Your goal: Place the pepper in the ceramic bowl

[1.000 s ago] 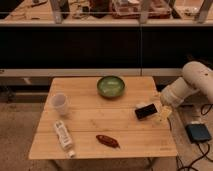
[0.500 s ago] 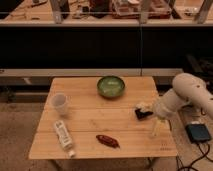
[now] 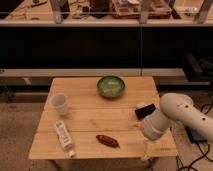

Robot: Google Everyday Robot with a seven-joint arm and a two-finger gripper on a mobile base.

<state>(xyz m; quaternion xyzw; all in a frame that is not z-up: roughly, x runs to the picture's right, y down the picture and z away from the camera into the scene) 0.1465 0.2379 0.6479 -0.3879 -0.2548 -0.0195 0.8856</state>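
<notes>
The dark red pepper (image 3: 108, 141) lies on the wooden table (image 3: 85, 120) near its front edge, at the middle. The green ceramic bowl (image 3: 111, 86) stands at the back middle of the table and looks empty. My white arm (image 3: 172, 117) reaches in from the right over the table's right side. The gripper (image 3: 147, 150) points down at the front right corner, to the right of the pepper and apart from it. It holds nothing that I can see.
A translucent plastic cup (image 3: 60, 103) stands at the left. A white plastic bottle (image 3: 64, 136) lies at the front left. A dark block (image 3: 145, 110) sits by the arm at the right edge. A dark counter runs behind the table.
The arm has swung down and forward, from the table's right edge toward the front right corner. The gripper is now lower and nearer the pepper. The objects have not moved.
</notes>
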